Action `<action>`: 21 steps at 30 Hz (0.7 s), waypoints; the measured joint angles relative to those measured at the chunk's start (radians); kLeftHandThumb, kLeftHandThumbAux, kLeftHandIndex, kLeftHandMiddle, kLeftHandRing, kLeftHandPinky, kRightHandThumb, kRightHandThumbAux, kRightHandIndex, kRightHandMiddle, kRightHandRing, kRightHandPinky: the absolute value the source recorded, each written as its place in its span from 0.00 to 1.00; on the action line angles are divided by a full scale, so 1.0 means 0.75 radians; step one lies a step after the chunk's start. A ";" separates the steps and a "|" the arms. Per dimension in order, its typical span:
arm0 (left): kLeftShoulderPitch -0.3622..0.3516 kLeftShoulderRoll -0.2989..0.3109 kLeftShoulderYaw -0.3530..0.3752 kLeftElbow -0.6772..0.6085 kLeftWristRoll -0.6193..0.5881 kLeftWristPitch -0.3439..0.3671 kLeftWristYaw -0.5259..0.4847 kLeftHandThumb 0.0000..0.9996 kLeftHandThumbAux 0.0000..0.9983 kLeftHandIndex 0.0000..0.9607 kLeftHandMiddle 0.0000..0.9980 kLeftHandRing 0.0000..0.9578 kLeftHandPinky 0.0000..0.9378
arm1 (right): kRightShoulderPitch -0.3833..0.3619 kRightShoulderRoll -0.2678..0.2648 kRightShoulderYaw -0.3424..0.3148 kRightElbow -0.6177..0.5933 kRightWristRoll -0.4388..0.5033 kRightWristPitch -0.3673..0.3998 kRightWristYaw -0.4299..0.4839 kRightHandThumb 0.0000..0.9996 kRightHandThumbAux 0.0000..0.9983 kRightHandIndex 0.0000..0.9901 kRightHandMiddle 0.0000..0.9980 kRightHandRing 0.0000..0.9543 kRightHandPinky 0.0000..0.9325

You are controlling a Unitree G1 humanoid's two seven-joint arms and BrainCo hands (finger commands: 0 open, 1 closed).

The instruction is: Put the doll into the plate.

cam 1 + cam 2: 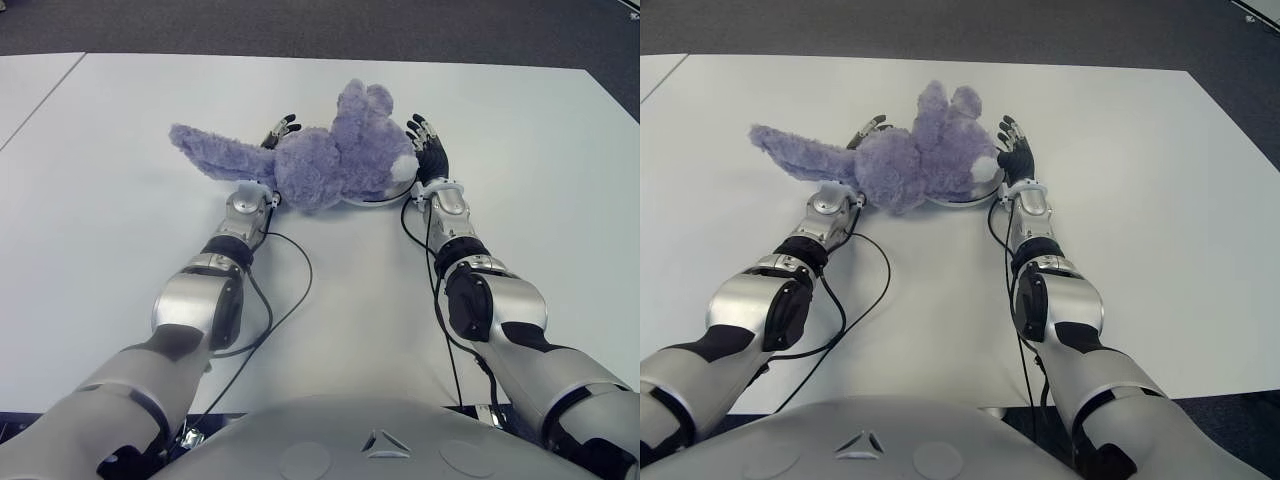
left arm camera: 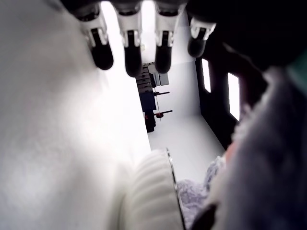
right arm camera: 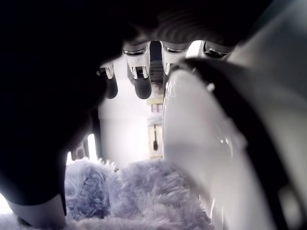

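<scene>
A purple plush doll (image 1: 335, 155) lies on top of a white plate (image 1: 388, 199), of which only a sliver of rim shows at its near right. One long limb (image 1: 210, 150) of the doll sticks out to the left over the table. My left hand (image 1: 278, 132) is at the doll's left side with its fingers (image 2: 132, 52) straight. My right hand (image 1: 428, 145) is at the doll's right side by the plate rim (image 3: 192, 143), its fingers (image 3: 139, 81) also straight. Neither hand grips the fur (image 3: 139, 191).
The white table (image 1: 520, 150) spreads wide on both sides. A seam (image 1: 40, 100) runs along its far left. Dark floor (image 1: 300, 25) lies beyond the far edge. Black cables (image 1: 295, 270) trail from both wrists toward my body.
</scene>
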 measured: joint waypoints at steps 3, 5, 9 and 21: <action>-0.001 -0.002 0.002 0.000 -0.003 0.003 0.000 0.00 0.42 0.01 0.15 0.17 0.18 | 0.003 0.001 0.000 0.000 0.000 -0.007 0.000 0.00 0.79 0.02 0.03 0.04 0.07; -0.002 -0.003 0.003 0.000 -0.008 0.004 0.000 0.00 0.43 0.02 0.16 0.17 0.19 | 0.004 0.002 0.001 -0.001 0.000 -0.007 0.000 0.00 0.79 0.03 0.04 0.04 0.07; -0.004 -0.005 0.008 0.000 -0.015 0.008 0.000 0.00 0.44 0.02 0.16 0.18 0.19 | 0.010 0.003 0.005 -0.005 0.000 -0.016 0.000 0.00 0.79 0.03 0.05 0.04 0.07; -0.007 -0.011 0.031 0.000 -0.030 0.024 0.000 0.00 0.45 0.03 0.16 0.18 0.19 | 0.018 0.006 0.008 -0.006 0.000 -0.038 -0.001 0.00 0.79 0.03 0.04 0.04 0.07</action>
